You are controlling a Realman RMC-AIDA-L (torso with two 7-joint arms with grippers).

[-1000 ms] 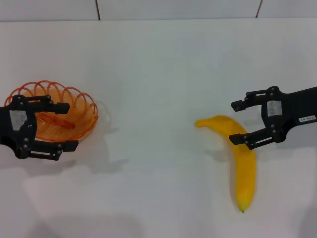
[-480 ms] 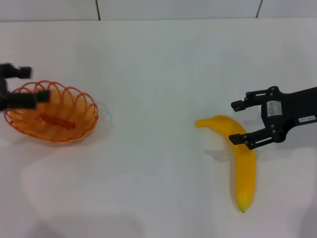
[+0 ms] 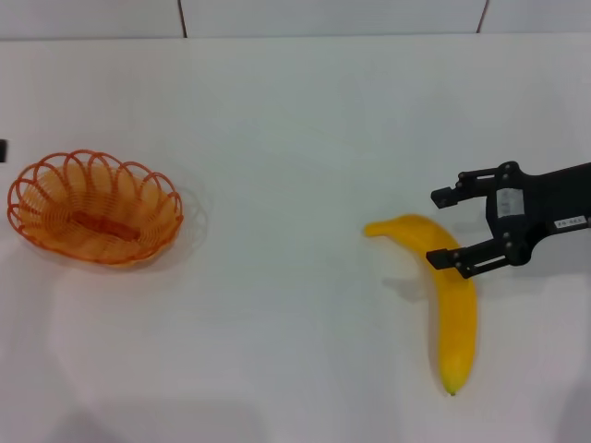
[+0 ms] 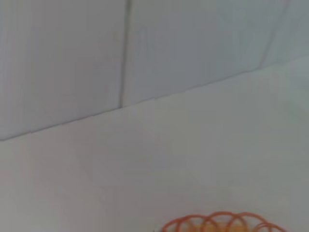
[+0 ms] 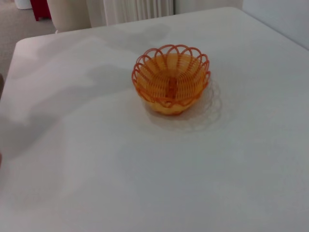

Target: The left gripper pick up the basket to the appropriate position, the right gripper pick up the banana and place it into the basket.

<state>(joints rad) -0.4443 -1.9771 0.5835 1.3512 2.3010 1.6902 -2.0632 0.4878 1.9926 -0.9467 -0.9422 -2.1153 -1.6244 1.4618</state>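
Note:
The orange wire basket (image 3: 95, 220) stands empty on the white table at the left. It also shows in the right wrist view (image 5: 171, 84), and its rim shows in the left wrist view (image 4: 222, 222). Only a black sliver of my left gripper (image 3: 2, 150) shows at the left edge, apart from the basket. The yellow banana (image 3: 450, 309) lies on the table at the right. My right gripper (image 3: 445, 228) is open, hovering over the banana's curved stem end. One finger is over the banana and the other stands beyond it.
The white table (image 3: 295, 138) stretches between basket and banana, with a tiled wall behind it. In the right wrist view the table's far edge, a radiator and a red object show beyond the basket.
My left gripper drew back from over the basket to the left, almost out of view. The basket stays where it was. The right gripper and banana have not moved.

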